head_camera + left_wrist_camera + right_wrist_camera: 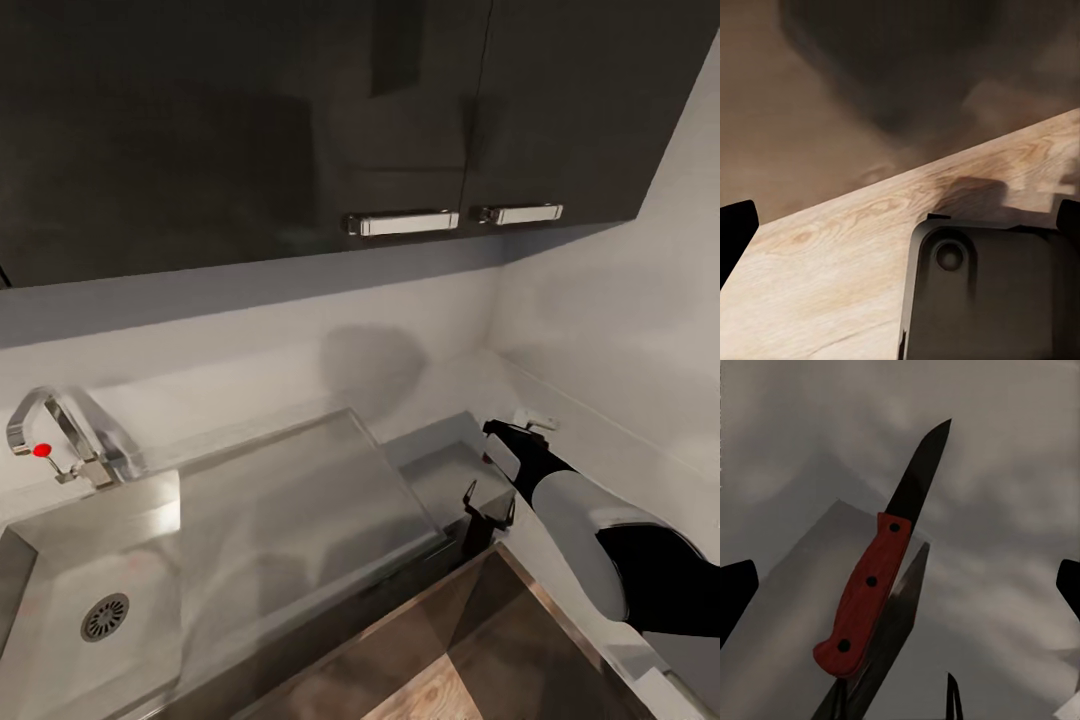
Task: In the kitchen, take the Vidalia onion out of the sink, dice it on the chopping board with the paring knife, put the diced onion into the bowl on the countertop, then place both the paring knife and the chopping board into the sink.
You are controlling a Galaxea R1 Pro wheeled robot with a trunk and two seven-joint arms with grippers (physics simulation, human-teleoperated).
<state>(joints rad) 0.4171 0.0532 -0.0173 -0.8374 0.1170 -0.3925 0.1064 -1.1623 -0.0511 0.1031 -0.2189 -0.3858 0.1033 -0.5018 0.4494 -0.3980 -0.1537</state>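
The paring knife (874, 585), with a red three-rivet handle and a dark blade, lies flat on the glossy grey countertop (440, 470). My right gripper (900, 589) hovers over it, open, a dark fingertip on either side and neither touching it. From the head camera, the right gripper (489, 505) hangs over the counter's front edge, right of the sink (60, 600). The grey basin has a round drain (105, 617), a flat drainboard (300, 500) and a chrome tap (60, 430) with a red dot. My left gripper (900, 225) is open above wooden floor. The onion, chopping board and bowl are out of view.
Dark wall cabinets (300, 130) with bar handles hang above the counter. A pale wall (620, 330) closes the corner on the right. Wooden floor (470, 660) lies below the counter front. A dark grey housing (982, 292) sits below my left gripper.
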